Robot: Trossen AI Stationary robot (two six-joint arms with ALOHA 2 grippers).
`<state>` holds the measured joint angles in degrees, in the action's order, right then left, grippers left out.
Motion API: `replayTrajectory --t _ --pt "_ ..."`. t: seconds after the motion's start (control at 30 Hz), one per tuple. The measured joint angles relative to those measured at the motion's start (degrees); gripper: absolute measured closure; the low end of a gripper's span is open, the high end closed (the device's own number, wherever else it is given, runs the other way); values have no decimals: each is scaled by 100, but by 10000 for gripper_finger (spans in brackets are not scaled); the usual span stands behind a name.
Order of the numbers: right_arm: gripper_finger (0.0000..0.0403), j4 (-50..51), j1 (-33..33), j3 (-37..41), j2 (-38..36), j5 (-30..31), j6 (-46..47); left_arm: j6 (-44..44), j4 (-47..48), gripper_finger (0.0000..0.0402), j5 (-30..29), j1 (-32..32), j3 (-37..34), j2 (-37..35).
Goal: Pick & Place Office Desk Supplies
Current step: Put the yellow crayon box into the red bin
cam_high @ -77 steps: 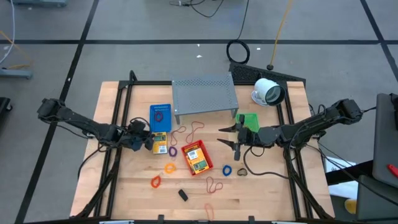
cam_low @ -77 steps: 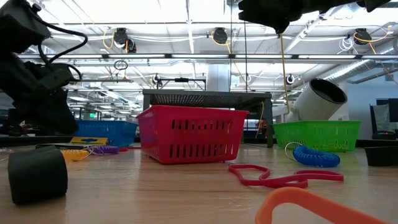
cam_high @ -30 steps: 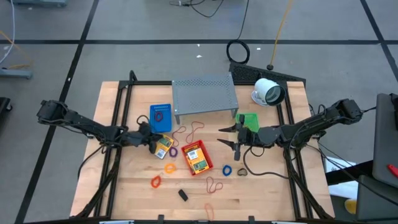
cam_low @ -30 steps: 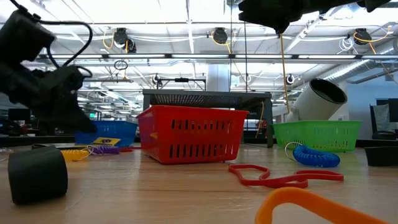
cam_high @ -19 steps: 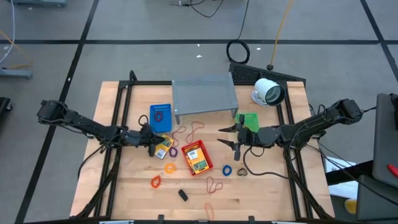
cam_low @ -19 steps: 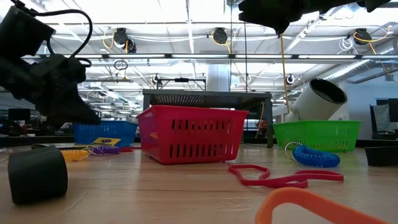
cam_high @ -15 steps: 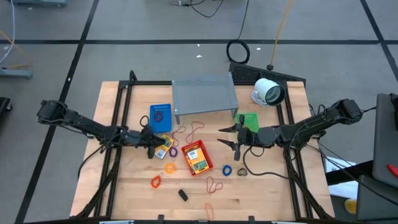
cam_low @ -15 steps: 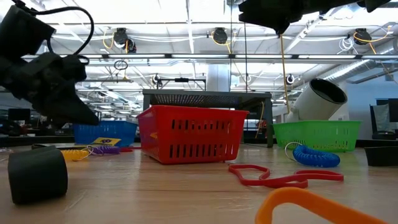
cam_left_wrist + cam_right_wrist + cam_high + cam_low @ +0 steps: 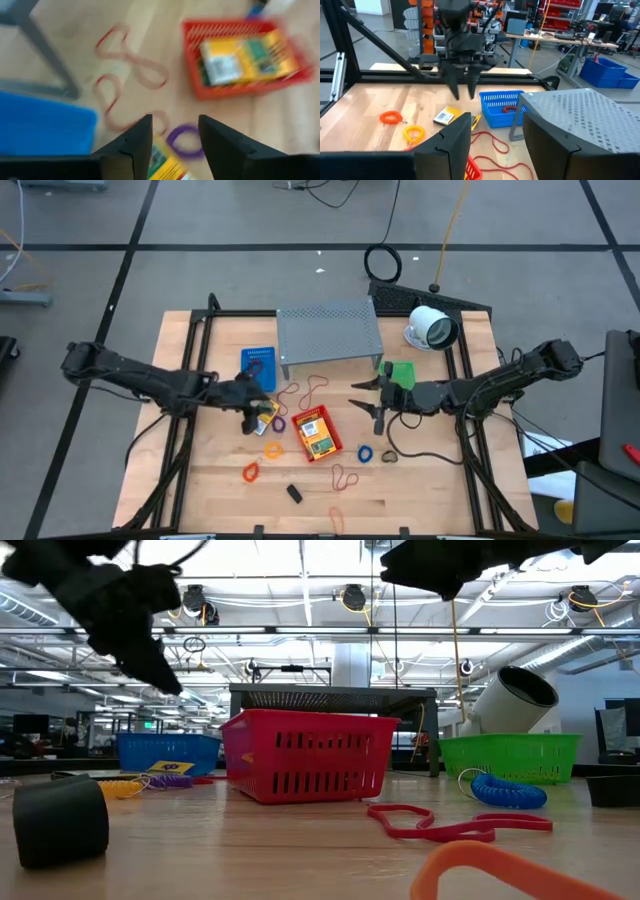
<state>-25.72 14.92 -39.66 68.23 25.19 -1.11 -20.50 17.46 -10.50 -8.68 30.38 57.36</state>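
Observation:
My left gripper [image 9: 250, 416] [image 9: 175, 120] hangs open, fingers pointing down, above a yellow packet with a green label [image 9: 264, 416] [image 9: 167, 167] that lies flat on the table beside a purple band [image 9: 184, 140]. It holds nothing. The right wrist view shows it [image 9: 462, 87] over that packet [image 9: 444, 116]. A second yellow packet [image 9: 318, 435] lies in the red basket [image 9: 303, 423] [image 9: 192, 85]. Loose bands lie around: red [image 9: 312, 387], orange [image 9: 273, 450], a blue coil [image 9: 365, 452]. A black piece [image 9: 294, 493] rests near the near edge. My right gripper [image 9: 368, 405] [image 9: 497, 117] waits open right of the red basket.
The blue basket [image 9: 258, 368] sits left of the grey perforated shelf [image 9: 328, 332]. The green basket [image 9: 400, 375] is beside my right gripper. The white round device [image 9: 432, 328] stands at the far right corner. Black frame rails [image 9: 190, 380] run along both table sides.
My left gripper has risen well clear of the table and shifted a little toward the table's right. The yellow packet has turned and shifted a little toward the purple band. My right arm has kept still.

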Motion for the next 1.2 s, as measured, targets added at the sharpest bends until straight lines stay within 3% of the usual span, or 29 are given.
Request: replayTrajectory --t 0.1,0.4,0.67,0.87,1.2 --pt "236 -6 0 0 1 0 0 329 827 229 161 211 665 413" --pt "236 84 0 0 0 0 -32 1622 1280 242 1101 646 1747 2055" --pt "236 123 0 0 0 0 -41 2425 2246 242 1195 851 2444 3285" --pt "236 223 2 0 -3 -2 32 2836 2415 242 966 941 2743 3645" --pt "236 481 2 0 -3 7 197 2985 2820 242 852 1145 2760 3655"
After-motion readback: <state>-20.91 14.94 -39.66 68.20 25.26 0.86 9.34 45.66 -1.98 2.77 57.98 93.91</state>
